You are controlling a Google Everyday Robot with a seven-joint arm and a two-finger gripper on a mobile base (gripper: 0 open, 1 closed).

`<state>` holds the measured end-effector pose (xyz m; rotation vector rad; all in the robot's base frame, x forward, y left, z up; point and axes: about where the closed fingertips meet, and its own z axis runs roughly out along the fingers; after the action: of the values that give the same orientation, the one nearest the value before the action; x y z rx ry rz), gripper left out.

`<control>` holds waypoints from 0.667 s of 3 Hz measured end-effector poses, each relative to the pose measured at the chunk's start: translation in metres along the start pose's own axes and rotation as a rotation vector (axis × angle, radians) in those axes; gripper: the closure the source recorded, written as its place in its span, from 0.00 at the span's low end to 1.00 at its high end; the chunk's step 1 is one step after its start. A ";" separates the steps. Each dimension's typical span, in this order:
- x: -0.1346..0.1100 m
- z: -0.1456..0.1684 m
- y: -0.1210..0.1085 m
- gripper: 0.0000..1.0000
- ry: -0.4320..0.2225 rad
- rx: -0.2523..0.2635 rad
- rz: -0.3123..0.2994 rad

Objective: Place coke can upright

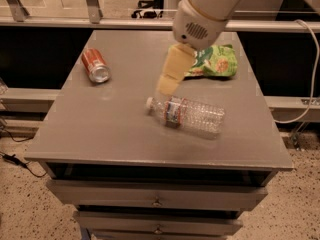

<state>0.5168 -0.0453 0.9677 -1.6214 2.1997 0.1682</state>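
The coke can [95, 65], red-orange with a silver top, lies on its side at the far left of the grey table [100, 129], its top facing the front. My gripper [168, 80] hangs from the white arm above the table's middle, to the right of the can and well apart from it, just behind the cap end of the bottle. It holds nothing that I can see.
A clear plastic water bottle [189, 115] lies on its side in the middle of the table. A green snack bag [215, 61] lies at the far right, partly behind the arm. A railing runs behind the table. Drawers sit below the front edge.
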 end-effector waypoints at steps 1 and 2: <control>-0.043 0.027 0.006 0.00 -0.054 -0.029 0.036; -0.046 0.028 0.006 0.00 -0.059 -0.028 0.046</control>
<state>0.5293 0.0065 0.9594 -1.5615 2.2000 0.2575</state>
